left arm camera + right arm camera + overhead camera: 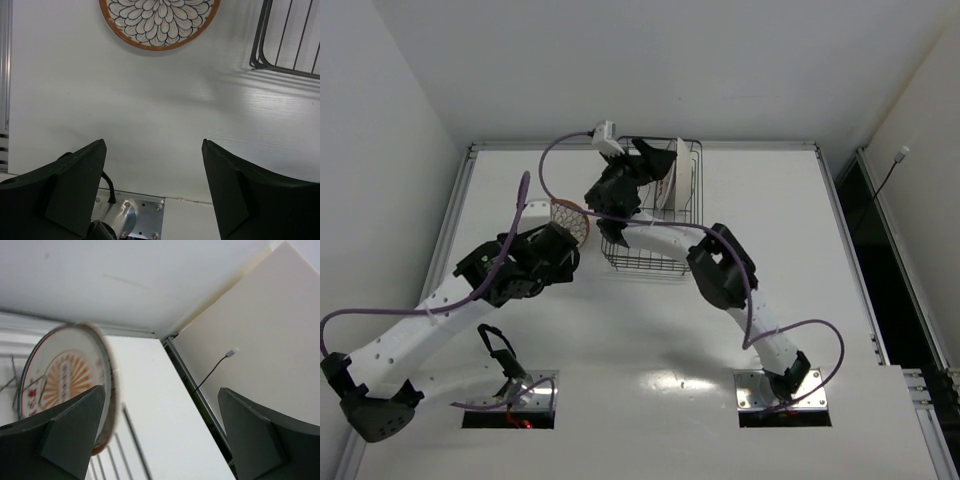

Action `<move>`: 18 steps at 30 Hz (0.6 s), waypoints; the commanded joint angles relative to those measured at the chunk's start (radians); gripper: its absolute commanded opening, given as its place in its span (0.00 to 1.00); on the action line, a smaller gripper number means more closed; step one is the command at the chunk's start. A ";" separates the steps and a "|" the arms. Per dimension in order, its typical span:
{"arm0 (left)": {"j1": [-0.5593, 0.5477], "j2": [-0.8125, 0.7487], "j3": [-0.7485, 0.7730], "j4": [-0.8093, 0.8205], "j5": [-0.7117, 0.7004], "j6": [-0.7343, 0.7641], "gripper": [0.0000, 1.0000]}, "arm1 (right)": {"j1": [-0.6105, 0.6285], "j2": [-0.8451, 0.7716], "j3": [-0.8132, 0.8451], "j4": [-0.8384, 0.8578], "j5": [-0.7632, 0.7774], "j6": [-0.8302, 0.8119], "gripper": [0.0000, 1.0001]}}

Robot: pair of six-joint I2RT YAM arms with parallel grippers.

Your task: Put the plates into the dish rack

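l gripper [154,145] open, empty, low in frame; brown-rim plate [159,22] flat on table [150,100] top centre, dish rack [645,262] upper right. r gripper [162,390] released; sunburst plate [65,375] upright, left of frame.

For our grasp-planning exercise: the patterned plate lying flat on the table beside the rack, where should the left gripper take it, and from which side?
The plate lies flat, face up, so only its thin rim offers a pinch. Probably take the edge nearest the left gripper, coming in low from that side.
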 commanded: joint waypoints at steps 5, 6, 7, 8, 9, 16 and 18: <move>-0.008 0.148 0.092 0.136 -0.159 0.008 0.93 | -0.005 -0.352 0.005 0.147 0.308 -0.106 0.99; -0.008 0.167 0.117 0.152 -0.160 0.018 0.98 | -0.005 -0.372 0.005 0.135 0.308 -0.134 0.99; 0.024 0.185 0.118 0.168 -0.160 0.036 0.98 | 0.004 -0.407 0.032 0.126 0.308 -0.152 0.99; 0.033 0.220 0.133 0.185 -0.169 0.036 1.00 | 0.004 -0.424 0.042 0.117 0.308 -0.169 0.99; 0.033 0.237 0.133 0.210 -0.178 0.036 1.00 | 0.004 -0.439 0.053 0.103 0.308 -0.200 0.99; 0.076 0.386 0.214 0.258 -0.238 0.032 1.00 | 0.004 -0.579 0.117 0.015 0.308 -0.238 0.99; 0.088 0.414 0.225 0.258 -0.247 -0.001 1.00 | 0.015 -0.593 0.151 0.038 0.308 -0.238 0.99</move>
